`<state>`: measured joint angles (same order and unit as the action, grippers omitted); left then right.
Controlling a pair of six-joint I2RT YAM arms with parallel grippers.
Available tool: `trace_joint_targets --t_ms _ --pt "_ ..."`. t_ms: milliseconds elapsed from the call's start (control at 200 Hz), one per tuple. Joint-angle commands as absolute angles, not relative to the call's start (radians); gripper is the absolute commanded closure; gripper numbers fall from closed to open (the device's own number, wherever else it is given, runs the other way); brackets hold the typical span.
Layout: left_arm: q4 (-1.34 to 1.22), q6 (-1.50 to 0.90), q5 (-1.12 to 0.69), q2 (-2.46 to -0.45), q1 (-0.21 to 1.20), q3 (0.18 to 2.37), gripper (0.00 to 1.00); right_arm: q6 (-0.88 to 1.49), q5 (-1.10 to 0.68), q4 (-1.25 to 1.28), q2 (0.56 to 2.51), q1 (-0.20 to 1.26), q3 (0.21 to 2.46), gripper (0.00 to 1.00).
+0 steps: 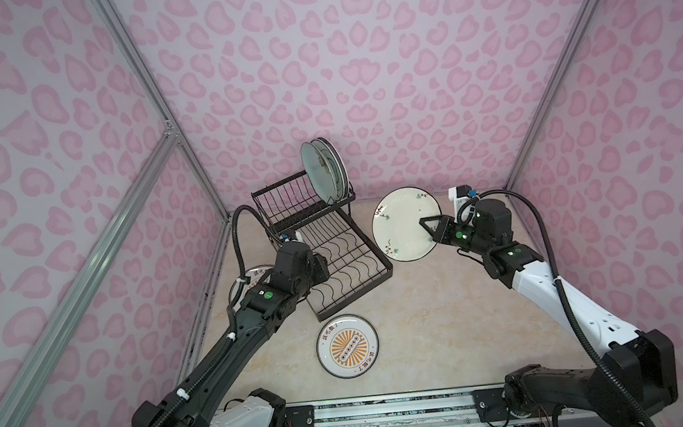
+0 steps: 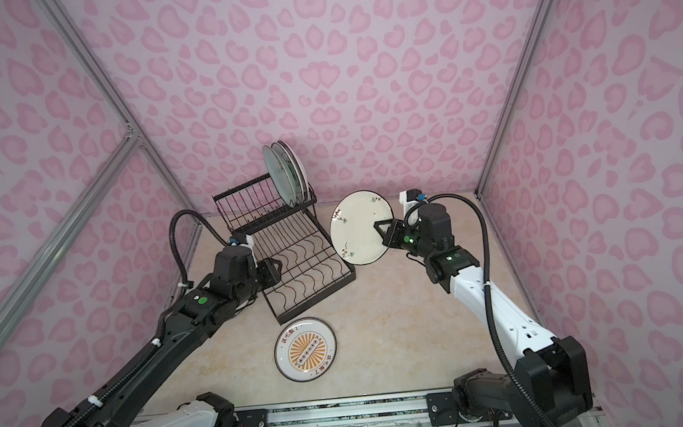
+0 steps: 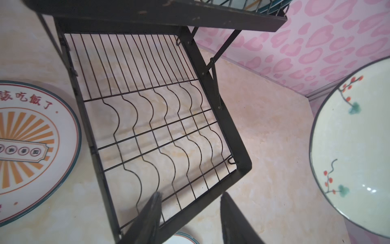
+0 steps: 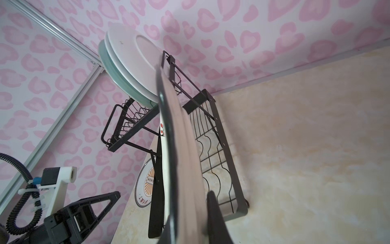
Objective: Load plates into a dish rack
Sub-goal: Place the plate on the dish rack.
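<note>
The black wire dish rack [image 1: 354, 296] [image 2: 317, 293] stands at the back centre. Three plates [image 1: 322, 170] [image 2: 284, 173] stand upright in its raised tier. My right gripper [image 1: 426, 226] [image 2: 383, 230] [image 4: 190, 211] is shut on the rim of the cream floral-sprig plate [image 1: 399, 226] [image 2: 358, 230] [image 4: 181, 137], held tilted in the air right of the rack. My left gripper [image 1: 322, 268] [image 2: 274, 268] [image 3: 191, 195] hovers open over the lower tray's edge [image 3: 228, 126], holding nothing. One sunburst plate [image 1: 347, 346] [image 2: 305, 349] lies flat in front of the rack. Another [image 1: 253, 273] lies left of it, mostly under my left arm.
Pink patterned walls with aluminium posts [image 1: 185, 160] close in the back and both sides. The arms' base rail [image 1: 389, 415] runs along the front edge. Bare marbled tabletop [image 1: 444, 319] lies between the front plate and my right arm.
</note>
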<state>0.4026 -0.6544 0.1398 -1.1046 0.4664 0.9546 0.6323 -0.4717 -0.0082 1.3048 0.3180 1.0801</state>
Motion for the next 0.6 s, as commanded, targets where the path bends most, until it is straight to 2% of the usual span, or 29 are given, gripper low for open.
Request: trace_joint_targets --t_ms 0,240,595 --pt "0.478 -0.624 0.176 -1.051 0.426 0.930 0.52 0.592 -0.459 0.067 1.355 0.361 1.168 1.00" --pt "0.517 -0.615 0.172 -0.969 0.356 0.889 0.52 0.571 -0.415 0.111 1.490 0.470 1.379 1.00" --pt "0.480 -0.639 0.072 -0.908 0.312 0.826 0.52 0.493 -0.386 0.017 1.722 0.554 1.788 1.00"
